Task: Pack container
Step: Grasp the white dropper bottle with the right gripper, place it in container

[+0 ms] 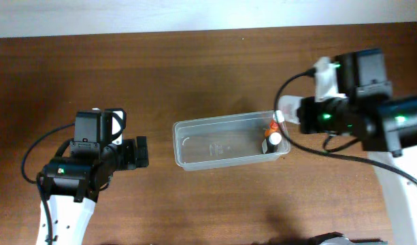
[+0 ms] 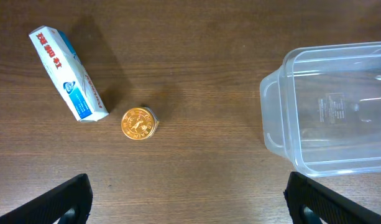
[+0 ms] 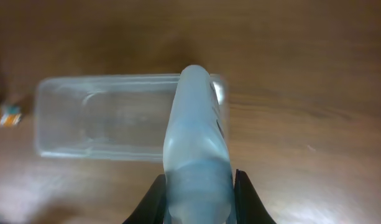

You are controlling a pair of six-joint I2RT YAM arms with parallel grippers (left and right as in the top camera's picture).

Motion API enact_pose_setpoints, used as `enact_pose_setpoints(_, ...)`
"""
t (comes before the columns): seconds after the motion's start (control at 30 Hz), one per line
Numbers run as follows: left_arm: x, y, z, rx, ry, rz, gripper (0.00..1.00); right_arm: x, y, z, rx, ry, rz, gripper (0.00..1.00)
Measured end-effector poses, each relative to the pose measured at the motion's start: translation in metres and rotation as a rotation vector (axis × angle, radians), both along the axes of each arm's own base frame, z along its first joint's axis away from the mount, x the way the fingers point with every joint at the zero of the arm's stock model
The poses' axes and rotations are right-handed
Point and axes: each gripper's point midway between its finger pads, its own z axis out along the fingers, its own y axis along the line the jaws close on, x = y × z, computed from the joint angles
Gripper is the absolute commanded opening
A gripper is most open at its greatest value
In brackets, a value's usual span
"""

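Note:
The clear plastic container (image 1: 215, 144) lies in the middle of the table. It also shows in the left wrist view (image 2: 327, 112) and the right wrist view (image 3: 103, 118). A small dark bottle with a white cap (image 1: 274, 139) and an orange bit beside it sit at the container's right end. My right gripper (image 1: 290, 112) is shut on a pale blue-white bottle (image 3: 196, 137) and holds it above the container's right end (image 3: 199, 186). My left gripper (image 1: 141, 151) is open and empty, left of the container (image 2: 190, 199).
A white and blue box (image 2: 67, 73) and a round gold tin (image 2: 139, 122) lie on the table left of the container; the left arm hides them in the overhead view. A blurred orange thing (image 3: 7, 115) shows beyond the container's far end.

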Motion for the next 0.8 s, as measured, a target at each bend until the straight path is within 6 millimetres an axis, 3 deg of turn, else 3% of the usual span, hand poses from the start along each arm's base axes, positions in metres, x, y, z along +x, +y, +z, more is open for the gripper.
enact_pose_setpoints(0.13, 0.0, 0.0, 0.0, 0.0, 0.0, 0.0, 0.99, 0.011, 0.031, -0.022, -0.005, 0.06, 0.066, 0.15)
enact_pose_setpoints(0.3, 0.0, 0.0, 0.0, 0.0, 0.0, 0.0, 0.99, 0.035, 0.049, -0.065, -0.031, 0.167, 0.081, 0.15)
enact_pose_setpoints(0.63, 0.0, 0.0, 0.0, 0.0, 0.001, 0.0, 0.99, 0.063, 0.053, -0.163, -0.126, 0.404, 0.066, 0.15)
enact_pose_setpoints(0.8, 0.0, 0.0, 0.0, 0.0, 0.001, 0.0, 1.0, 0.066, 0.053, -0.188, -0.149, 0.458, 0.063, 0.15)
